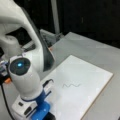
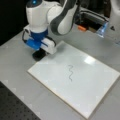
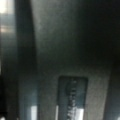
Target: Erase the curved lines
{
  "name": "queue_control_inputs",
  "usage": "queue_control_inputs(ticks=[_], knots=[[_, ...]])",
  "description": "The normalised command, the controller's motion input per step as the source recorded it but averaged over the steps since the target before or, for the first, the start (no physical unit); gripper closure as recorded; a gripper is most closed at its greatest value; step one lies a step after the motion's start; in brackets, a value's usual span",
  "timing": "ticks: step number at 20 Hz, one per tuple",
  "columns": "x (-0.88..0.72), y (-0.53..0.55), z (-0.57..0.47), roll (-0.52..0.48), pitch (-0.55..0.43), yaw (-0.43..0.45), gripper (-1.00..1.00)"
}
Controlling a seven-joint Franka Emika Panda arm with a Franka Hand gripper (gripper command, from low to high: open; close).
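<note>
On the grey tabletop (image 2: 15, 57), the white board (image 2: 87, 82) is lying with the claw (image 2: 40, 53) hovering at its corner, grip state impossible to tell; the curve lines (image 2: 70, 72) are sitting unerased mid-board, well apart toward a front view's right, running top to bottom.

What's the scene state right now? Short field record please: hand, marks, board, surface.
hand: at the board's edge, at a front view's left, low over the table beside the board; grip state impossible to tell
curve lines: thin dark wavy squiggle, intact, near the middle of the board in both front views
hand to lines: apart, no contact
board: white rectangular board lying flat on the table
table: grey surface
wrist view: dark blurred surfaces close up, nothing identifiable
</note>
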Motion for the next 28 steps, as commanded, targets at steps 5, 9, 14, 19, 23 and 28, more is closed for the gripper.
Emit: queue_control_inputs(ticks=[5, 9, 14, 19, 23, 28], knots=[[0.13, -0.07, 0.00, 0.147, -0.020, -0.057, 1.00], [0.02, -0.08, 0.18, 0.109, 0.029, -0.092, 1.00], [-0.12, -0.08, 0.38, 0.090, 0.080, -0.124, 1.00], [-0.11, -0.07, 0.34, 0.026, 0.057, -0.133, 1.00], [-0.05, -0.01, 0.24, 0.031, 0.123, -0.182, 1.00], [0.03, 0.05, 0.15, 0.138, 0.125, -0.207, 1.00]])
